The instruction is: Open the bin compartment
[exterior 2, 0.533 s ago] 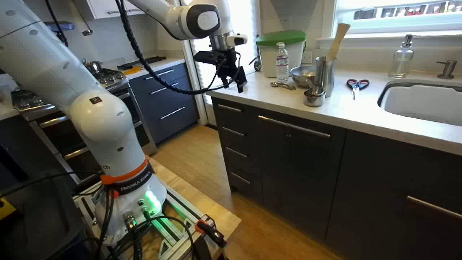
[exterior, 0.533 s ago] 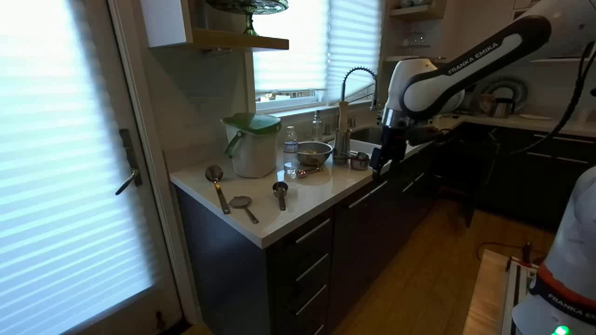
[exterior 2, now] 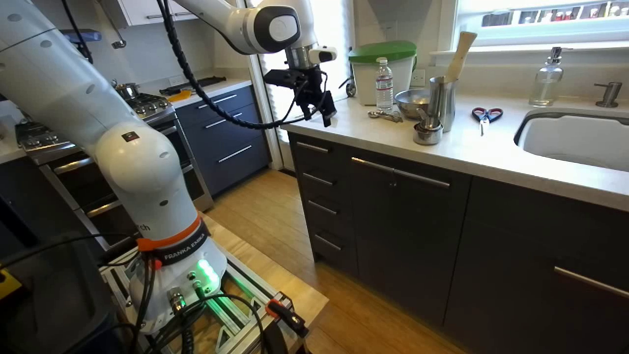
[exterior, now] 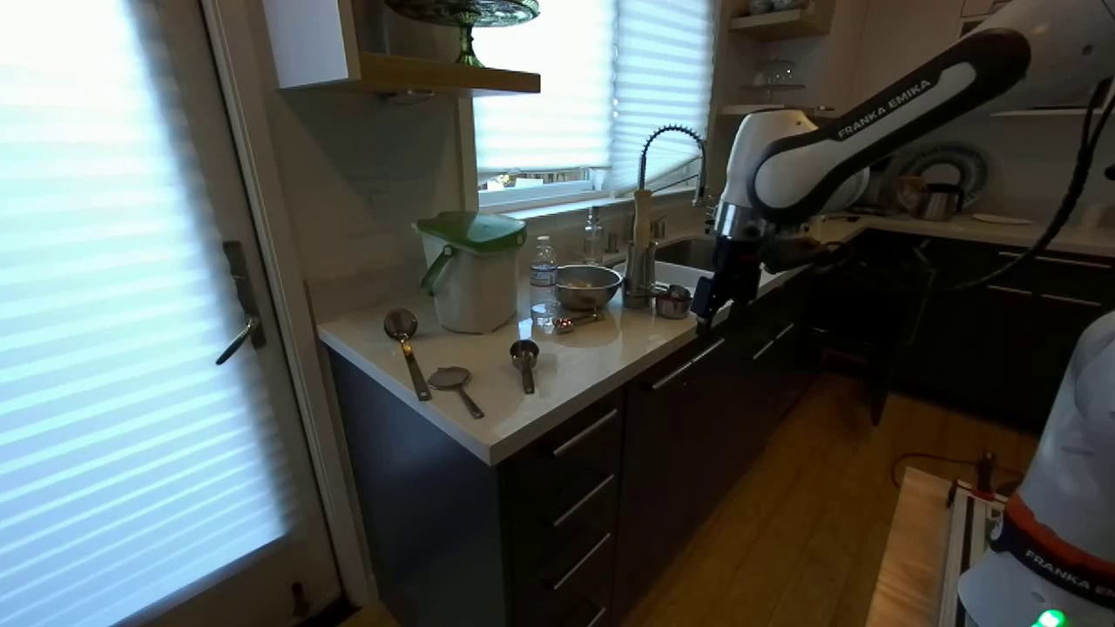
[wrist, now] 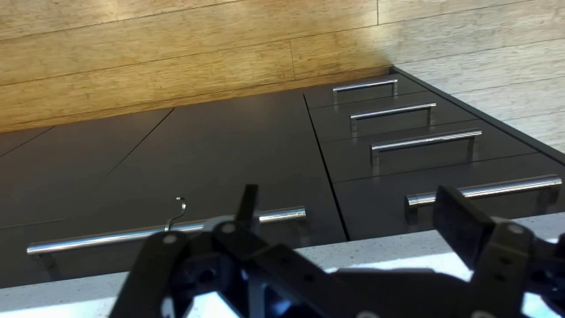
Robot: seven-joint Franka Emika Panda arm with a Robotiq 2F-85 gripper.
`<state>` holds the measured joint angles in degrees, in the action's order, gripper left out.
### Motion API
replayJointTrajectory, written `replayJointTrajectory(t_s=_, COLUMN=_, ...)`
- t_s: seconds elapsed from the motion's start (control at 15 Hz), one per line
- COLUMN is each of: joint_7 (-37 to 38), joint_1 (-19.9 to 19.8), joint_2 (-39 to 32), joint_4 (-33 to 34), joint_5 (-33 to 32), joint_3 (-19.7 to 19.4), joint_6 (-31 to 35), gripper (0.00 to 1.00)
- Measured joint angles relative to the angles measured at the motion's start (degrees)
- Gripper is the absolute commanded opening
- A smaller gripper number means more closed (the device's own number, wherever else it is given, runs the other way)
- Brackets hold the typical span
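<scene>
The pincer (wrist: 353, 213) is hanging spread wide, gripping nothing. In an exterior view, the likely bin compartment (exterior 2: 409, 233) is sitting closed at five o'clock from it; everything is seemingly remaining, grasping the handle (exterior 2: 404, 173) and pulling alike.

Tool (exterior 2: 318, 117) points down; long-handled cabinet front (exterior 2: 408, 226) closed; on table (exterior 2: 491, 157), scissors (exterior 2: 483, 120) lie between metal canister (exterior 2: 444, 104) and sink (exterior 2: 577, 140)

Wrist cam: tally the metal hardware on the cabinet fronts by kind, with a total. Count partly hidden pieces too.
Drawer handles: 4
Wide cabinet handle, partly blocked by the hand: 1
Small hook, at the wide cabinet handle: 1
Total: 6
</scene>
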<state>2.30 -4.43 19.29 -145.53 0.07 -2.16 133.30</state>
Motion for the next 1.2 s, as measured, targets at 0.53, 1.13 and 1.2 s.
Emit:
replayJointTrajectory(t_s=0.53, joint_7=-4.7, joint_1=-0.6, joint_2=-2.2, joint_4=-0.1, joint_5=17.4, joint_3=-9.6, joint_6=0.1, gripper=1.0)
replayJointTrajectory(t_s=1.13, joint_7=-19.0, joint_1=-4.5, joint_2=-5.4, joint_4=-4.1, joint_5=41.7, joint_3=-20.8, joint_6=9.9, gripper=1.0)
replayJointTrajectory(t_s=1.2, joint_7=-20.6, joint_1=-4.6, joint_2=-6.1, joint_4=-4.8, joint_5=44.7, joint_3=-21.2, joint_6=11.9, gripper=1.0)
